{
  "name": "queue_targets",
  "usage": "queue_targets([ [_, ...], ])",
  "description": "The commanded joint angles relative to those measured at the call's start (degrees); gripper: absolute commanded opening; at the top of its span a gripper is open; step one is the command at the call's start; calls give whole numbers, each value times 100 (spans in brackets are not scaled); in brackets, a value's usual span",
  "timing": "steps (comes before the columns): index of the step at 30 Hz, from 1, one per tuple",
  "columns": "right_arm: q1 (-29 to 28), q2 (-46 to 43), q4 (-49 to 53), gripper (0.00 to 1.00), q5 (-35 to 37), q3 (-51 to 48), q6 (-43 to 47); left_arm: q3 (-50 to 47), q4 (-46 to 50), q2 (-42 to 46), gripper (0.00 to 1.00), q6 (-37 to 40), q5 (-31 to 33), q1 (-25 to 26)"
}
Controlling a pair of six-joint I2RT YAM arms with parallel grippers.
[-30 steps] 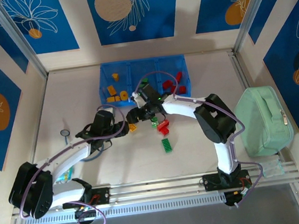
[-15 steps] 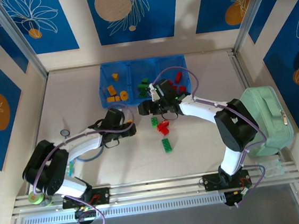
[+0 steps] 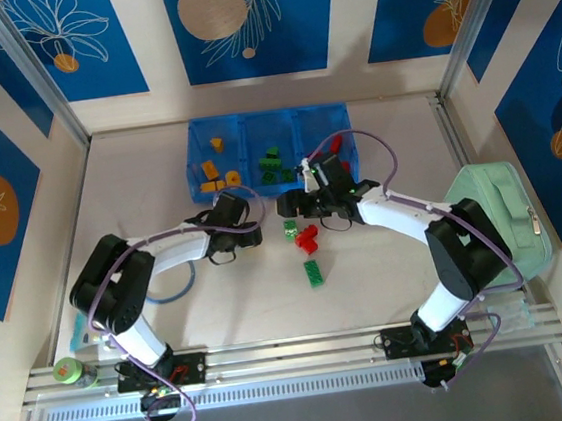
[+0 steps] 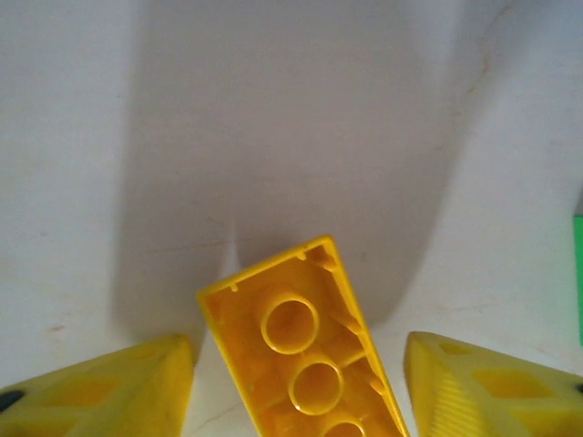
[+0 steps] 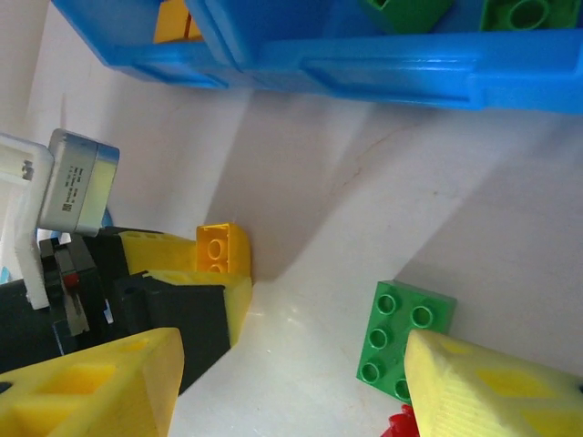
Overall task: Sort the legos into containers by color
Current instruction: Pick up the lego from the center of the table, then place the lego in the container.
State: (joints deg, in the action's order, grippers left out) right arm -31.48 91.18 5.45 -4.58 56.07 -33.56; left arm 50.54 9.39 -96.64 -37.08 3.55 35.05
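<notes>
Yellow brick [image 4: 305,364] is lying on the worktop [image 3: 158,183], just near of the blue tray [image 3: 253,133] and roughly in line with the divider between its left and middle compartments. Its hollow underside, with round tubes, is facing the left wrist camera.

Left tool [image 4: 298,341] is straddling this brick with one yellow finger on each side. A thin strip of worktop is showing between the left-hand finger and the brick. On the other side the gap is running out of view, so it cannot be told whether the jaws are pinching the brick.

The tray is sitting at the far middle of the worktop:
- Left compartment is holding yellow-orange bricks [image 3: 209,168].
- Middle compartment is holding green bricks [image 3: 271,157].
- Right compartment is holding red bricks [image 3: 335,142].

Still loose on the worktop:
- A loose green brick [image 3: 290,230] is lying right of the yellow brick.
- A loose red brick [image 3: 307,238] is lying just beside it.
- A second green brick [image 3: 313,272] is lying nearer, apart from both.

Right tool [image 5: 291,350] is hanging released, fingers spread wide with nothing between them. It is sitting over bare worktop between the tray's near wall and the loose green brick. In the right wrist view, one finger is overlapping that brick's corner.

A mint-green case [image 3: 494,223] is resting at the right edge, well apart from the bricks.
</notes>
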Motion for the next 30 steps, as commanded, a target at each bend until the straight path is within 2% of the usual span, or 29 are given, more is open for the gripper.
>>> queue_targets([
  [1, 79, -187, -141, 66, -23, -204, -103, 253, 258, -210, 53, 93, 157, 79],
  [6, 157, -304, -229, 66, -39, -402, -151, 419, 528, -270, 39, 201, 375, 105],
  [11, 239, -463, -255, 66, -18, -591, -168, 490, 743, -83, 33, 319, 566, 100],
  [16, 283, -690, -229, 66, 17, -841, -186, 729, 984, 261, 32, 494, 734, -13],
  [22, 323, -1073, -103, 66, 156, -1241, -201, 1241, 1121, 508, 32, 727, 454, -710],
  [30, 382, -1627, -15, 66, 299, -1802, -313, 2595, 1526, -198, 32, 1103, 305, -1266],
])
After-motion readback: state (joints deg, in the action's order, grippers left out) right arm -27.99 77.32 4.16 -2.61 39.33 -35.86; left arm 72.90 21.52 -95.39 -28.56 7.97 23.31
